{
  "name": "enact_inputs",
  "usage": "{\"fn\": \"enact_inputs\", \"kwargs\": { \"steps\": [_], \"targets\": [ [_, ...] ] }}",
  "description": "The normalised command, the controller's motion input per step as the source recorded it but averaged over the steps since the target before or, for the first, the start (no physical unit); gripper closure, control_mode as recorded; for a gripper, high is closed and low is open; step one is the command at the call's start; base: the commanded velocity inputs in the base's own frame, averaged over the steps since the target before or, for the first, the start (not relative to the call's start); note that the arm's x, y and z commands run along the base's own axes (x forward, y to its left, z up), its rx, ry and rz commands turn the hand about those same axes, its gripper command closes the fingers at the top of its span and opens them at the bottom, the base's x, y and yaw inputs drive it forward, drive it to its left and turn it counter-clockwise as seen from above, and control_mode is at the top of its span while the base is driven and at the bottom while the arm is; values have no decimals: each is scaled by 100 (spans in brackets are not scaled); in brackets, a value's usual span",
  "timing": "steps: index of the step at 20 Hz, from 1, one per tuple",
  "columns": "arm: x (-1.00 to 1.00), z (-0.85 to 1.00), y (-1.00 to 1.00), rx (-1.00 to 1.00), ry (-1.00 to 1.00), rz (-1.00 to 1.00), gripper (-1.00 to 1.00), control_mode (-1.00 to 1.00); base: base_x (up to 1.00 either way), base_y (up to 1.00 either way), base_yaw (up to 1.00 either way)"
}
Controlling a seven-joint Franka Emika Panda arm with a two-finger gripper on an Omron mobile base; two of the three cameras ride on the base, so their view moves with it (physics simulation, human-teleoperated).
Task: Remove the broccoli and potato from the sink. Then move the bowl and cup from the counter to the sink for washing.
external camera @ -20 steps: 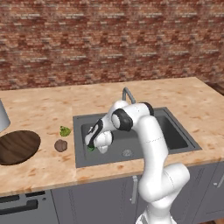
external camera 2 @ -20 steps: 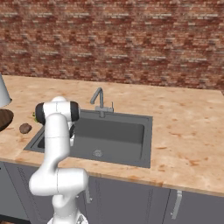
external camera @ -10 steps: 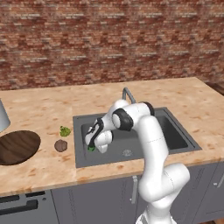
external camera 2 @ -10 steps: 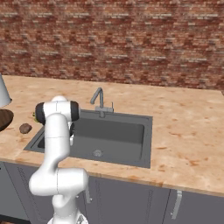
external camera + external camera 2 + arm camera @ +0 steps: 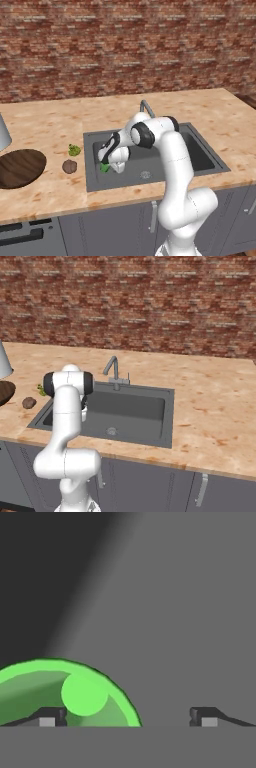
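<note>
I see hand (image 5: 128, 717) released, low in sink (image 5: 200, 159); cup (image 5: 70, 694) sits toward one fingertip (image 5: 47, 716), mouth facing camera. Bowl (image 5: 20, 167) waits on counter (image 5: 45, 125), well apart.

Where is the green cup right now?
The cup sits inside the sink, at its left end beneath the open gripper, near the potato on the counter.

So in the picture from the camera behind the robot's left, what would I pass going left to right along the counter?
Bowl → potato → broccoli (barely further right) → cup in the sink, under the hand → drain → bare counter.
</note>
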Motion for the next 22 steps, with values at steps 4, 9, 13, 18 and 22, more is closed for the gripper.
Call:
{"fn": "enact_inputs", "kwargs": {
  "steps": [4,9,13,18,22],
  "targets": [
    [11,11,3,-1,0,8,-100,-100,0,0,0],
    [10,16,5,-2,0,8,-100,-100,0,0,0],
    [11,21,5,-1,0,8,-100,-100,0,0,0],
    [5,25,2,0,0,7,-100,-100,0,0,0],
    [0,33,0,-1,0,5,-100,-100,0,0,0]
  ]
}}
